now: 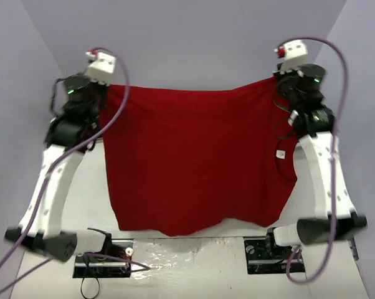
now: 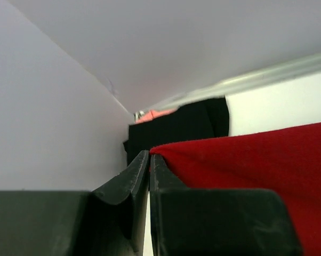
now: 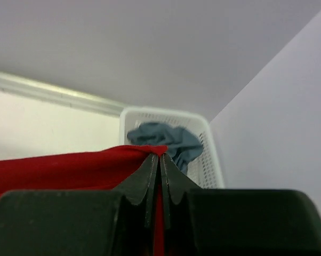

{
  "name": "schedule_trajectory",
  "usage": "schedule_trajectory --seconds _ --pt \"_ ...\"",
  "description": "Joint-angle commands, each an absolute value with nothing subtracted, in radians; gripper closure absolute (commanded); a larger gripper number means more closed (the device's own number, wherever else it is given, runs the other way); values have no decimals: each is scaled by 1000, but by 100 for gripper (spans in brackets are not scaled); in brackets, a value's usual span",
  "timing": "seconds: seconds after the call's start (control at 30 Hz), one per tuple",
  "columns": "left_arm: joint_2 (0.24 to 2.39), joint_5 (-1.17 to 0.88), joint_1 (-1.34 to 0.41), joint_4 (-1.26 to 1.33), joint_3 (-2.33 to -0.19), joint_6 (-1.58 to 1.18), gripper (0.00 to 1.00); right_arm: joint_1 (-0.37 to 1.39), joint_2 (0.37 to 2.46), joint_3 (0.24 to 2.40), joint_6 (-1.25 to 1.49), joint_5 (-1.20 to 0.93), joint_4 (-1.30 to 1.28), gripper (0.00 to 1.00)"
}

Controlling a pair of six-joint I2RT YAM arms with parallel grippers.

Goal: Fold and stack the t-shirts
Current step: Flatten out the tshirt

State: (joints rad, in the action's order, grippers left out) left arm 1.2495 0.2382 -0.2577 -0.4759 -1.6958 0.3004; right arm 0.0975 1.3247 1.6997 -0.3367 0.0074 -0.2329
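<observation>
Together, we hold the red shirt (image 1: 194, 162) up and stretched wide between both arms, above the white table (image 1: 200, 252).

On the left, the left arm (image 1: 50, 180) climbs from its base at the near edge, bends at the elbow and reaches up toward the back wall. The left gripper (image 1: 105, 88) is pressed together on the shirt's upper left corner; in the left wrist view its fingers (image 2: 149, 156) meet with red cloth (image 2: 256, 160) pinched between them. Beyond them a black shirt (image 2: 176, 128) lies on the table near the back left corner.

The shirt's top edge runs nearly level from one gripper to the other. Its left edge drops straight down just beside the left arm, with a strip of table showing between them. The bottom edge hangs loose and slightly curved, just short of the arm bases.

On the right, the right arm (image 1: 324, 174) mirrors the pose, rising from its base and folding up. The right gripper (image 1: 280, 80) is also pinched shut on the upper right corner, and its wrist view shows the cloth (image 3: 59, 165) caught at the fingertips (image 3: 160, 156). The shirt's right edge bunches and passes behind this arm. Past the fingers, a white basket (image 3: 211, 160) sits in the back right corner holding a crumpled blue-grey shirt (image 3: 163, 136).

Grey walls close in on both sides, near each raised wrist.
</observation>
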Motion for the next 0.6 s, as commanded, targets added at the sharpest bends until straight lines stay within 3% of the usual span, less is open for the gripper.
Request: schedule_trajectory --seconds 0.0,0.3,0.33,0.37,0.4,0.5,0.57 --pt "1400 288 -232 -356 -1654 340 98 87 1486 1655 -374 60 -132 100" --pt "1871 275 -187 -311 -1828 356 97 87 1900 1790 -423 100 -89 100" --pt "1928 273 -187 -304 -1836 365 94 87 1932 1821 -425 103 -90 91" --pt "1956 270 -189 -308 -1856 370 66 87 1981 1838 -428 115 -100 70" --pt "1974 270 -190 -314 -1864 374 54 89 2002 1848 -425 129 -104 39" --pt "1976 272 -198 -310 -1835 388 7 86 2022 1849 -419 144 -120 11" --pt "1950 278 -206 -292 -1804 408 2 87 1996 1806 -419 130 -120 4"
